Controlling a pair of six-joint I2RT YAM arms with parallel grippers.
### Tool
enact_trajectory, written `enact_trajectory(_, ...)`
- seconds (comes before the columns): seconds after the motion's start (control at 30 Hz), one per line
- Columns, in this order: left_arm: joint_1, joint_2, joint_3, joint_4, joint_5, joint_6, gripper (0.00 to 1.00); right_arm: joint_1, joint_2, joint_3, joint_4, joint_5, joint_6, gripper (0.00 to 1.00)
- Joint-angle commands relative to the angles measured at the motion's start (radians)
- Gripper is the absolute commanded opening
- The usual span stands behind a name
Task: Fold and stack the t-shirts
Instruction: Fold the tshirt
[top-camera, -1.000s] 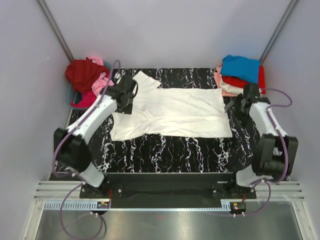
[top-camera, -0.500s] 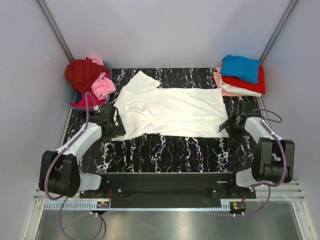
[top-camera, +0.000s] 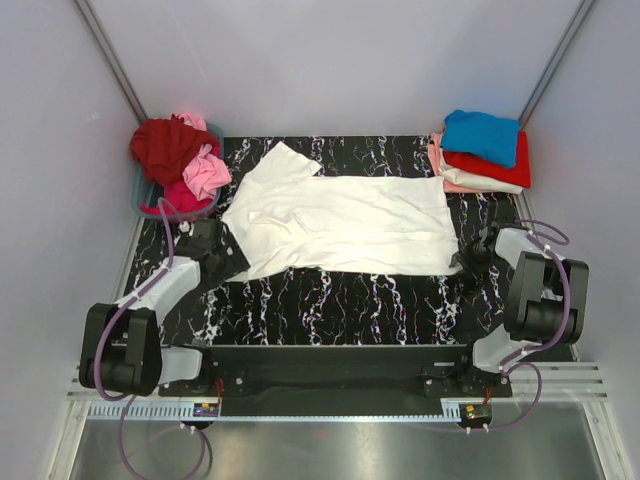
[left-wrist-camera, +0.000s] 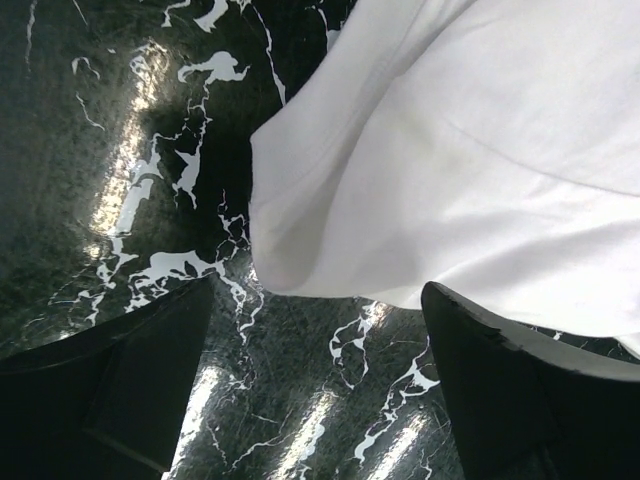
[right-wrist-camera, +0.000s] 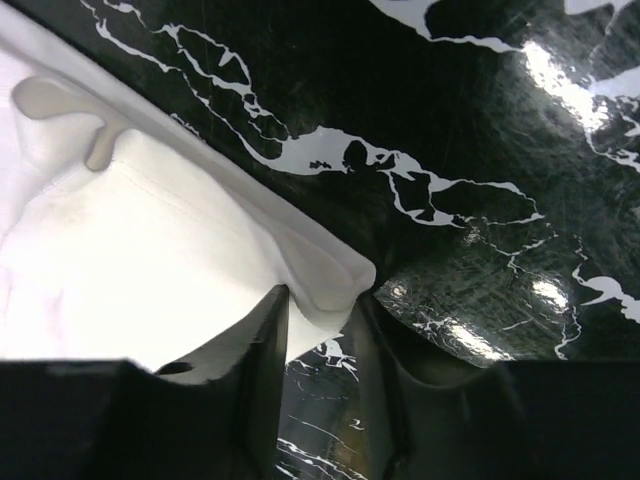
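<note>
A bin (top-camera: 143, 205) is noted at the table's far left corner, heaped with crumpled red cloth (top-camera: 165, 145) and pink cloth (top-camera: 205, 172). At the far right corner a stack (top-camera: 480, 165) of folded garments is recorded: blue on top, red beneath, pale layers below.

A white shirt (top-camera: 340, 225) is laid flat across the middle of the table (top-camera: 330, 300), which is black with white veining. Pale grey walls (top-camera: 330, 70) enclose it on three sides.

In the overhead view the left gripper (top-camera: 225, 258) is placed at the shirt's near left corner and the right gripper (top-camera: 466, 260) at its near right corner; finger spacing cannot be read there. In the left wrist view the fingers are seen spread wide and empty, either side of the rounded shirt corner. In the right wrist view the fingers are seen nearly closed, with a fold of the shirt's hem pinched between them. Glare on the tabletop is recorded only in the wrist views.
</note>
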Motion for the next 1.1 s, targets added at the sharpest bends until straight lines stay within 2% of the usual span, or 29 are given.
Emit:
enact_trajectory(0.0,0.003,0.011,-0.025,0.101,0.030,-0.023,0.87,-0.004,0.033,-0.008,0.056,0.006,-0.020,0.30)
enact_trajectory(0.07,0.003,0.014,-0.031,0.122,0.031,-0.024,0.77,-0.004,0.039,-0.010,0.059,0.007,-0.023,0.24)
enact_trajectory(0.1,0.003,0.013,-0.036,0.131,0.036,-0.022,0.63,-0.004,0.040,-0.013,0.059,0.009,-0.026,0.22)
enact_trajectory(0.17,0.003,0.016,-0.045,0.159,0.045,-0.019,0.46,-0.004,0.043,-0.016,0.062,0.007,-0.026,0.13)
enact_trajectory(0.23,0.003,0.017,-0.048,0.158,0.016,-0.010,0.24,-0.005,0.045,-0.013,0.060,0.009,-0.031,0.05)
enact_trajectory(0.3,0.003,0.011,-0.040,0.155,-0.006,0.001,0.15,-0.007,0.043,-0.008,0.053,0.012,-0.037,0.02)
enact_trajectory(0.37,0.003,-0.003,-0.028,0.144,-0.032,0.025,0.01,-0.016,0.033,-0.001,0.036,0.021,-0.040,0.00)
enact_trajectory(0.73,0.023,-0.214,0.006,-0.039,-0.116,0.018,0.00,-0.091,-0.168,-0.011,-0.092,0.101,-0.028,0.00)
enact_trajectory(1.07,0.021,-0.328,0.004,-0.163,-0.081,-0.023,0.00,-0.096,-0.256,-0.059,-0.164,0.079,0.003,0.00)
